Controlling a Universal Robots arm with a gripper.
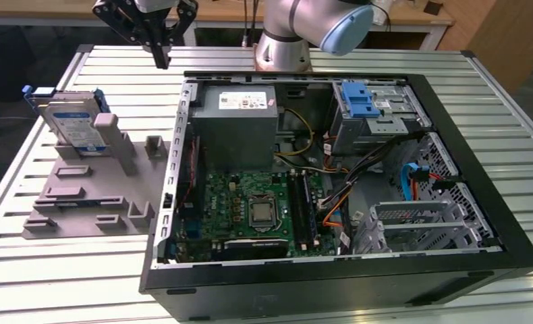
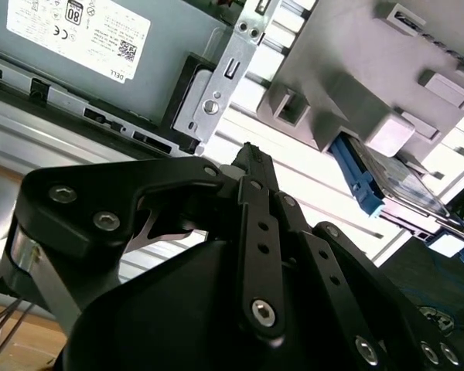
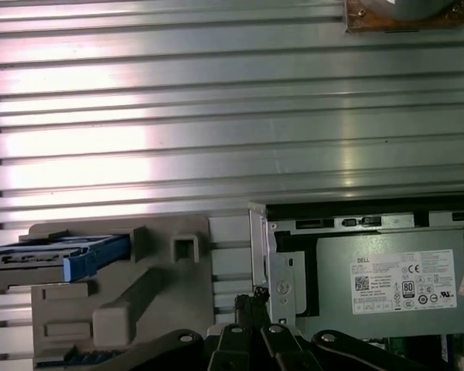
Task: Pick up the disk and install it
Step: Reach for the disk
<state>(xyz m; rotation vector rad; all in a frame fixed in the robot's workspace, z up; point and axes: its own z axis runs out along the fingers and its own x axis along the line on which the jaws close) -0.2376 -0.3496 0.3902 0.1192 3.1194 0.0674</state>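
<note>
Step in hand, by the look of it: reaching for the disk (image 1: pixel 73 125), not yet touched. In the exterior view, find the gripper (image 1: pixel 161 61) high over the far edge of the slatted table (image 1: pixel 69 270), just beyond the back corner of the open PC case (image 1: pixel 339 278), fingers pinched together w/ nothing btwn them. Same closed, empty tip in both wrist views, hanging near the case wall by the PSU (image 1: pixel 239 125). Find the disk standing on edge in the grey holder (image 1: pixel 86 196) on the exterior view's left, well apart from the gripper, label face toward that camera, blue rails along its edges, a holder post (image 1: pixel 105 135) just beside it. Drive cage w/ blue latch (image 1: pixel 372 108) inside the case, far corner, well apart from the disk. To do this step well, prob.: spread the fingers fully before going down, never during. Square the wrist to the disk's thin top edge, as seen edge-on in the first wrist view. Come straight down, centred along that edge, pads across the two flat faces and not on the plastic rails. Keep clear of the post and the holder's other blocks. Grip high, on exposed metal above the slot. Close gently but firmly, given a smooth, likely slippery shell. Lift along the slot line w/o twist, to avoid jamming or dragging the holder along.
</note>
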